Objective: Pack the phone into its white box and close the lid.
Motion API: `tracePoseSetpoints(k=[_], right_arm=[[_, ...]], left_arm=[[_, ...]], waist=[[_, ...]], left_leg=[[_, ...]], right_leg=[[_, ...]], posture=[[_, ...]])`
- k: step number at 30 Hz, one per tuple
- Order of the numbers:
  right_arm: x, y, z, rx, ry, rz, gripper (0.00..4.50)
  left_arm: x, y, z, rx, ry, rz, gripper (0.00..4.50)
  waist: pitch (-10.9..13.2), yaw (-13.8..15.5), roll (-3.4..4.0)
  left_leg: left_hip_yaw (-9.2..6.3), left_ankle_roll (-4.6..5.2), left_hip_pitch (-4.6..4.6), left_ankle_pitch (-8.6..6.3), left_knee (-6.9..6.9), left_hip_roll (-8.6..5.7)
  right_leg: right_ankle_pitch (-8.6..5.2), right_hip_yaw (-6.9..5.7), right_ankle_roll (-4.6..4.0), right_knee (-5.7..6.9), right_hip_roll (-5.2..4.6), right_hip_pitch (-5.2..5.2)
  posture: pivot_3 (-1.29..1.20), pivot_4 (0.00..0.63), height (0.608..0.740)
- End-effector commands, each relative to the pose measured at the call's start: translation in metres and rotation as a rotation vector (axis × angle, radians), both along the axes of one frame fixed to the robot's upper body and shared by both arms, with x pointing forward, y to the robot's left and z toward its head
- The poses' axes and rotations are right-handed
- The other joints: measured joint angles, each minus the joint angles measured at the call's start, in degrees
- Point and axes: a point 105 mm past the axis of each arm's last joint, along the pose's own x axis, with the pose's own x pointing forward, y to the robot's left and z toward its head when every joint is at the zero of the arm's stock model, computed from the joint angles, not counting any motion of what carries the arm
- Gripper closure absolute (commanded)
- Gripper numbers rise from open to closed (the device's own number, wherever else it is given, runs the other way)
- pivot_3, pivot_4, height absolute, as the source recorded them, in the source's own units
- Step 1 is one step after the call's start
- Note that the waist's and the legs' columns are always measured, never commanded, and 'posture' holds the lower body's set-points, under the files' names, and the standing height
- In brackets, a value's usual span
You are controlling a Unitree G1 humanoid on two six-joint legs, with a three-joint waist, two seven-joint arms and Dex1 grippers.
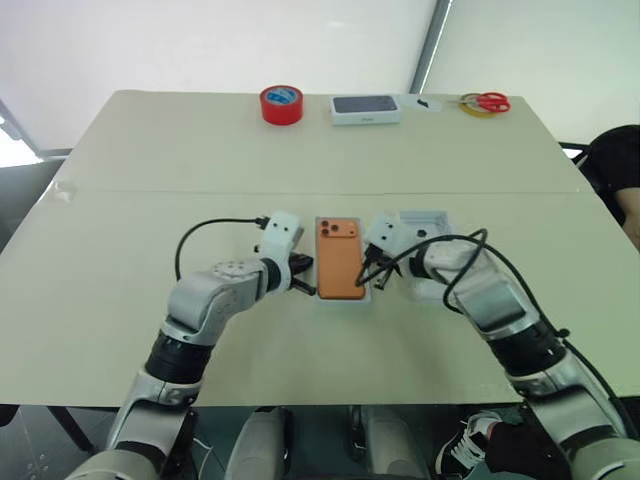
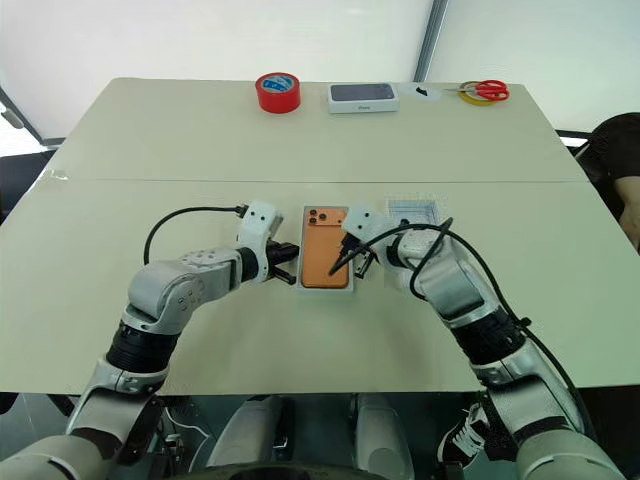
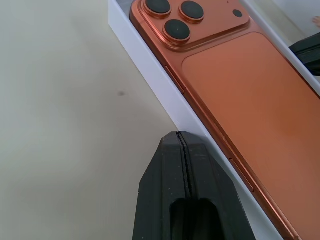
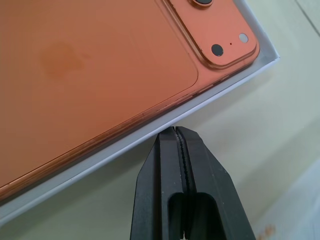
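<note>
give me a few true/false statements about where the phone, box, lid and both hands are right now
1. The phone lies in the white box with its camera side up. True.
2. The lid is already on the box. False: it lies open on the table on the right of the box.
3. The left hand is shut, its tips at the box's outer wall. True.
4. The right hand holds the phone. False: it is shut on nothing, its tips at the box's wall.
5. The red tape sits beside the phone. False: it is at the table's far edge.
</note>
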Motion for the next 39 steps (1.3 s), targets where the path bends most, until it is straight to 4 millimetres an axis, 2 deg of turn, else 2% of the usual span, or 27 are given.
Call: tracePoseSetpoints(k=[1, 6, 11, 17, 22, 25, 29, 31, 34, 39], right_arm=[[-0.012, 0.009, 0.015, 0.03, -0.028, 0.068, 4.5], [-0.018, -0.007, 0.009, 0.006, -0.008, 0.02, 4.5], [-0.018, -0.011, 0.008, -0.003, -0.008, 0.006, 4.5], [-0.015, -0.014, 0.009, -0.013, -0.013, 0.0, 4.5], [-0.016, -0.031, 0.019, -0.024, -0.005, -0.023, 4.5], [-0.022, -0.043, 0.036, 0.006, 0.01, -0.03, 3.67], [-0.026, -0.046, 0.054, 0.051, 0.027, -0.043, 1.71], [-0.023, -0.051, 0.057, 0.074, 0.064, -0.094, 1.71], [-0.016, -0.056, 0.058, 0.095, 0.121, -0.176, 1.71], [-0.003, -0.05, 0.056, 0.125, 0.231, -0.309, 1.71]], left_arm=[[-0.015, -0.033, 0.011, -0.049, -0.01, -0.15, 4.49], [-0.021, -0.043, 0.008, -0.05, 0.009, -0.194, 4.49], [-0.024, -0.043, 0.007, -0.047, 0.019, -0.205, 4.49], [-0.023, -0.036, 0.003, -0.027, 0.032, -0.187, 4.49], [-0.017, -0.021, 0.004, -0.024, 0.025, -0.133, 4.49], [-0.016, 0.001, 0.009, -0.043, 0.009, -0.087, 4.5], [-0.018, 0.022, 0.01, -0.025, -0.037, -0.077, 4.5], [-0.017, 0.029, 0.014, -0.036, -0.096, -0.072, 4.5], [-0.014, 0.036, 0.028, -0.026, -0.279, -0.089, 4.5], [-0.027, 0.037, 0.043, -0.054, -0.472, -0.23, 4.5]], waist=[[0.0, 0.0, 0.0], [0.0, 0.0, 0.0], [0.0, 0.0, 0.0], [0.0, 0.0, 0.0], [0.0, 0.0, 0.0], [0.0, -0.1, 0.04], [0.0, -0.4, 0.05], [0.0, -0.4, 0.06], [0.0, -0.2, 0.07], [0.0, 0.0, 0.07]], left_leg=[[0.0, 0.0, 0.0, 0.0, 0.0, 0.0], [-0.03, 0.01, 0.0, 0.0, 0.0, 0.01], [-0.02, 0.01, 0.01, 0.0, 0.01, 0.01], [-0.02, 0.01, 0.01, -0.01, 0.0, 0.01], [-0.02, 0.01, 0.01, -0.01, 0.01, 0.01], [-0.03, 0.03, 0.0, -0.02, 0.01, 0.01], [0.0, 0.05, 0.04, -0.03, 0.0, 0.09], [-0.01, 0.05, 0.06, -0.03, -0.01, 0.13], [0.02, 0.04, 0.02, -0.03, -0.01, 0.14], [0.05, 0.04, -0.01, -0.03, 0.0, 0.1]], right_leg=[[-0.01, 0.0, 0.01, 0.0, 0.0, 0.0], [-0.05, -0.01, 0.04, 0.0, 0.01, 0.0], [-0.09, 0.0, -0.03, 0.0, 0.0, 0.01], [-0.11, 0.0, -0.04, 0.0, 0.0, 0.01], [-0.1, 0.0, -0.02, 0.0, 0.0, 0.01], [-0.1, 0.01, -0.02, -0.01, -0.01, 0.0], [-0.13, 0.01, -0.06, 0.01, 0.06, -0.01], [-0.14, 0.01, -0.08, 0.03, 0.1, -0.02], [-0.14, 0.02, -0.11, 0.02, 0.07, -0.08], [-0.13, 0.02, -0.16, -0.02, -0.05, -0.09]], posture=[[0.0, 0.15, 0.732], [0.0, 0.15, 0.732], [0.0, 0.15, 0.732], [0.0, 0.15, 0.732], [0.0, 0.15, 0.732], [0.0, 0.15, 0.732], [0.0, 0.15, 0.732], [0.0, 0.15, 0.732], [0.0, 0.15, 0.732], [0.0, 0.15, 0.732]])
